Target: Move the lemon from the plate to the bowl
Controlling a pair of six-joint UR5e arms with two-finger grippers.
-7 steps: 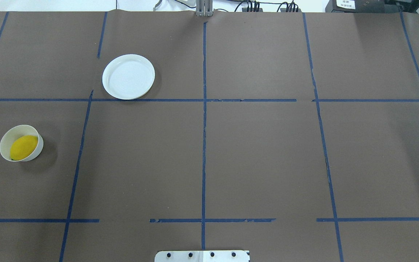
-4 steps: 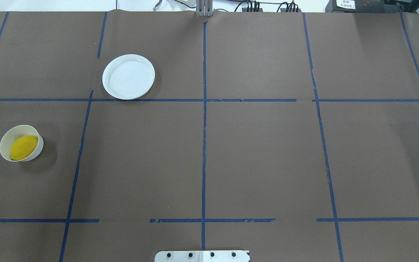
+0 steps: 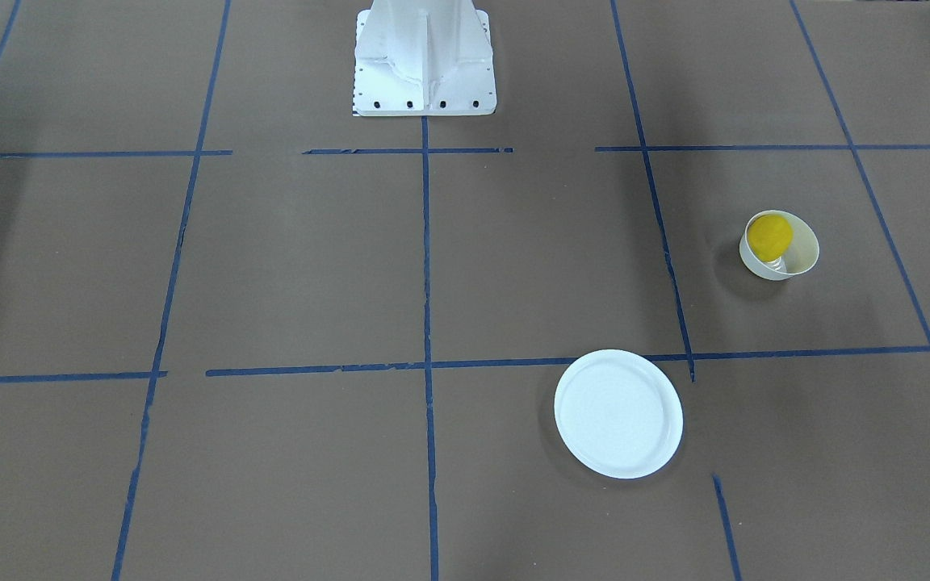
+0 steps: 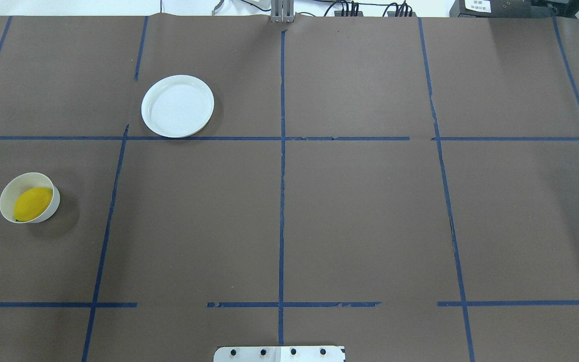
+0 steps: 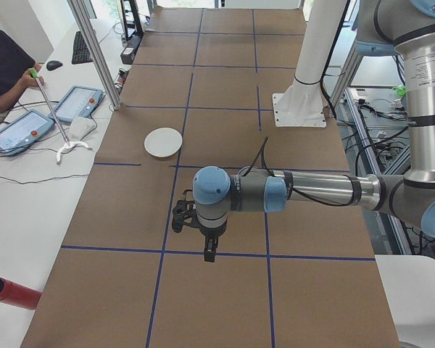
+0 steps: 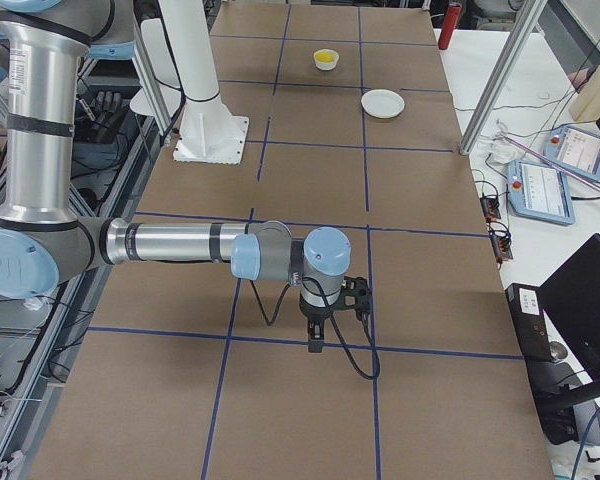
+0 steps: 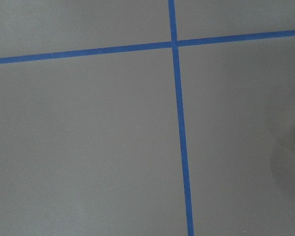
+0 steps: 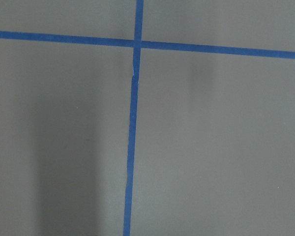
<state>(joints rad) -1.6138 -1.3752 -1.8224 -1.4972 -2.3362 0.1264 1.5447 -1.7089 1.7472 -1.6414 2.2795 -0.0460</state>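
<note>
Both arms reach out over the bench (image 4: 370,211) in matching poses: in each side view the near arm's silver forearm runs level from an upright segment at the robot's edge, ending in a wrist with pale-blue joint caps that turns the tool straight down. The left tool (image 5: 210,255) hangs above a crossing of the blue tape lines (image 4: 281,201). The right tool (image 6: 315,345) hangs just beside a tape line at the opposite end of the bench. Each tool appears only in a side view as a slim dark form, so whether its fingers are spread or pressed together cannot be told; neither is seen to carry anything. Each wrist camera looks onto one tape crossing on matte brown paper. The lemon (image 4: 32,203), a bright yellow oval with a dull, finely pebbled skin, lies inside the bowl (image 4: 5,193), a small, deep, thin-walled round vessel, off-white with a glossy inner wall that mirrors the fruit in the front-facing view. The bowl stands on the robot's left side of the bench. The plate (image 4: 177,106), flat, round and white with a shallow raised rim and faint concentric rings, sits well apart from the bowl, farther from the robot, its edge touching a tape line. The brown covering is smooth, and the tape is frayed in places. A white bolted base plate (image 3: 425,60) carries the robot's column.
</note>
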